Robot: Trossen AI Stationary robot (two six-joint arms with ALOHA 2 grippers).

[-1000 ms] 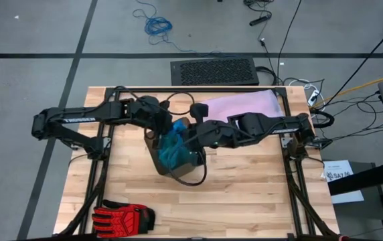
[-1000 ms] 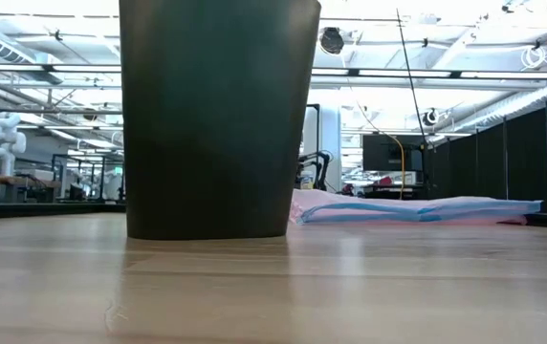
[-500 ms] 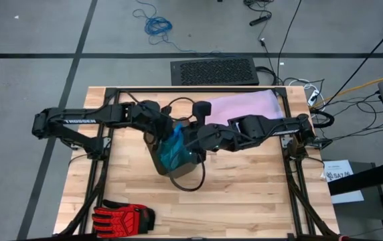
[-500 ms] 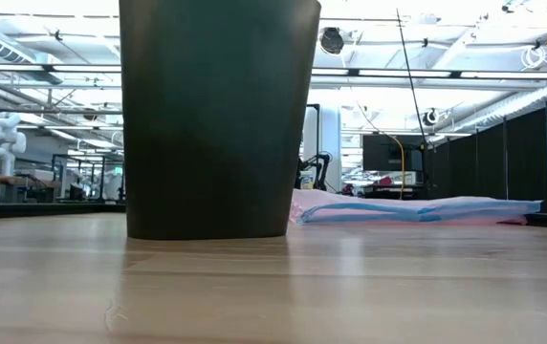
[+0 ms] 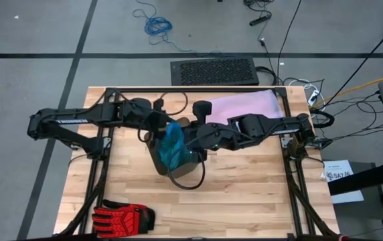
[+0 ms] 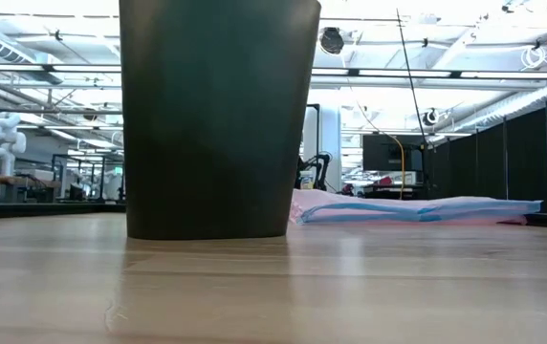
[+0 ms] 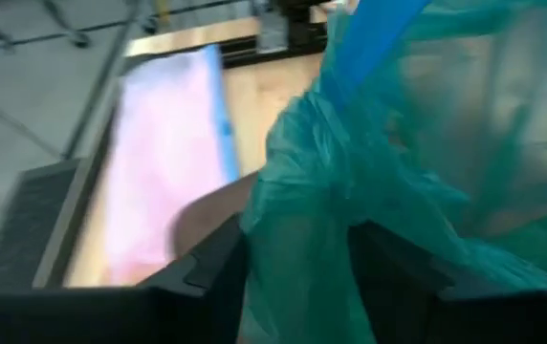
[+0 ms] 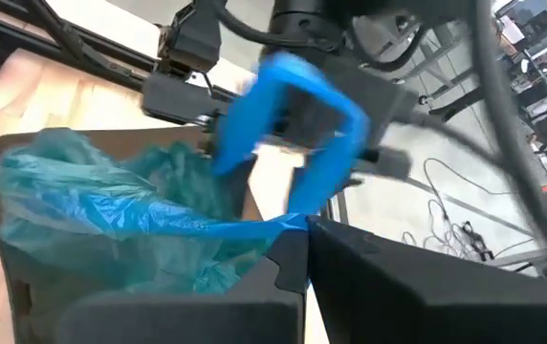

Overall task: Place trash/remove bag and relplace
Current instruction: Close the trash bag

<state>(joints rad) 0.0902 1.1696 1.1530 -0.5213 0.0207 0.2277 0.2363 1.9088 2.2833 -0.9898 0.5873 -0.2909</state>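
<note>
From above, both dark arms meet over the dark plastic bin (image 5: 173,163) at the middle of the light wooden table (image 5: 245,194). The thin translucent teal-green bag (image 5: 174,146) bulges out of the bin's mouth. The left gripper (image 5: 159,126) sits at the bin's far rim, the right gripper (image 5: 193,142) at the side nearest its own arm. A pale lilac bag (image 5: 242,104) lies flat at the far edge; a red-and-black glove (image 5: 121,217) lies at the near edge.

At table height, only the bin's wall (image 6: 218,115) shows, standing upright, with the lilac bag (image 6: 417,209) behind it.

From the left wrist, the left gripper's fingers (image 7: 208,268) stand apart with teal film bunched between them; whether they grip it I cannot tell.

From the right wrist, the right gripper (image 8: 307,250) is closed, pinching the bag's blue-edged hem, its blue drawstring loop (image 8: 293,115) standing beyond.

My judgement: no trash is visible, the bag is only gathered, not lifted out, and replacement remains.
</note>
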